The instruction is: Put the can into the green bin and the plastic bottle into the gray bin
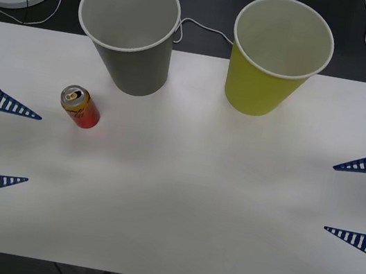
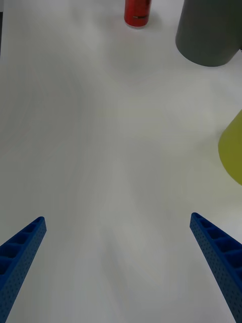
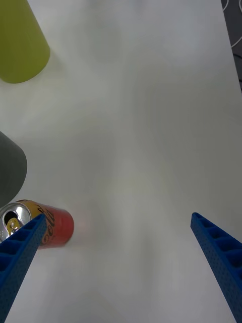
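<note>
Both jaws gape empty over the desk [image 1: 179, 200]. Nothing binned yet; I judge my left gripper [image 1: 10, 143] must close on the can [image 1: 80, 106] just ahead, bound for the green bin [image 1: 278, 58].

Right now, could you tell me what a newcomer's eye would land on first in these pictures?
Two big paper cups at the table's far edge: the gray bin on the left, the green bin on the right. Then the small red-orange can, upright in front of the gray one, near the open left gripper; the right gripper waits open opposite.
</note>
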Tool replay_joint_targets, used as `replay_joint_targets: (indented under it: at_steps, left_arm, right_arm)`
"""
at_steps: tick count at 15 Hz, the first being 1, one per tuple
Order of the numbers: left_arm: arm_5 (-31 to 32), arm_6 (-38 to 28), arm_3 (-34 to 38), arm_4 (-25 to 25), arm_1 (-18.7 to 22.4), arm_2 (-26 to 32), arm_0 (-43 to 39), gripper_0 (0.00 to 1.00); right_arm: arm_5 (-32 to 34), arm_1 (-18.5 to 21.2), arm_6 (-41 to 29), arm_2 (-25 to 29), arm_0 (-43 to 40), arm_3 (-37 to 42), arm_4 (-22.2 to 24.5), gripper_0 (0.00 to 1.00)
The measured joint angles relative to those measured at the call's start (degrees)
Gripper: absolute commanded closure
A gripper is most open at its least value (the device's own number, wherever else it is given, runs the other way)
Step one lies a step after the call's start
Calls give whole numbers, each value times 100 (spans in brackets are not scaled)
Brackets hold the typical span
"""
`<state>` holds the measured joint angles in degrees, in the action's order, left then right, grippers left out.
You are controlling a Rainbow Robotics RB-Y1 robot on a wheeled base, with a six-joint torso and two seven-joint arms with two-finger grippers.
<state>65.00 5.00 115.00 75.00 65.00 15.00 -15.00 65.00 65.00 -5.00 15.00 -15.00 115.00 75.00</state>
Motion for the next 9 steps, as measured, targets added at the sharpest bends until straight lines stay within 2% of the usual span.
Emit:
replay_joint_targets:
  at_steps: [9]
  left_arm:
    - [-11,-1,-84,162,-127,-6,13,0]
  right_arm:
    - [0,0,0,0,0,0,0,0]
